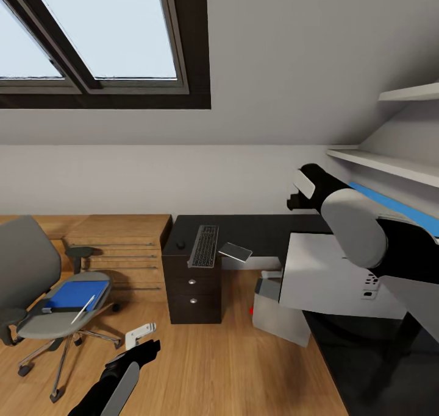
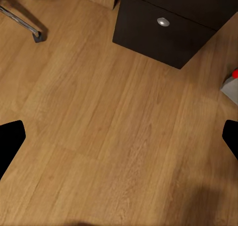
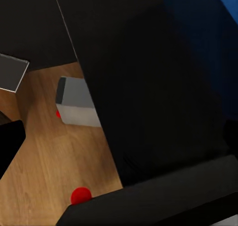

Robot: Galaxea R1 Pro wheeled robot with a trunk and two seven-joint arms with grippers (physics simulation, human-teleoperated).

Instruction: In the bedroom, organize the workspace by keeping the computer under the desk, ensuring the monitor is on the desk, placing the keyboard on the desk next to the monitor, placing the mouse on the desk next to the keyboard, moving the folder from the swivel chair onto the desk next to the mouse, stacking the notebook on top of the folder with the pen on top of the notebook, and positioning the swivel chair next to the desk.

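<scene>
**Folder pickup: thin, flat, low profile – edge grasp needed**

- Folder (image 1: 76, 293) lies flat on the swivel chair (image 1: 30, 264) seat, with the pen (image 1: 83, 309) lying partly across its near corner.
- My read: the folder is light, semi-stiff and slick. Flat on soft padding, there is no gap for fingers to get under. Take it at the edge nearest the seat's front and pinch across the thickness. It may flex if held by one corner.
- The pen is light and round, so it will likely roll or slide off if the folder tilts. Lift the pen first, or keep the folder level.
- The chair is on casters, so pushing down or sideways could shove it away.
- Left gripper (image 1: 141, 341) hangs low over the wood floor (image 2: 99, 112) near the chair base. Its fingers are wide apart and empty.
- Right gripper (image 1: 300, 192) is up by the monitor (image 1: 323, 276), whose white back faces the head camera. In the wrist view its fingers look apart with the dark screen between them. I see no clamp on anything.
- The monitor is probably heavy, rigid and top-heavy. I'd hold it by the frame edges, not the screen.
- Keyboard (image 1: 205, 246) and mouse (image 1: 180, 245) already sit side by side on the worktop (image 1: 262, 230). A flat grey slab (image 1: 235, 251) beside the keyboard is possibly the notebook.
- Computer (image 1: 277, 312) stands on the floor at the worktop's inner corner. I can't tell if it is fully underneath.
</scene>
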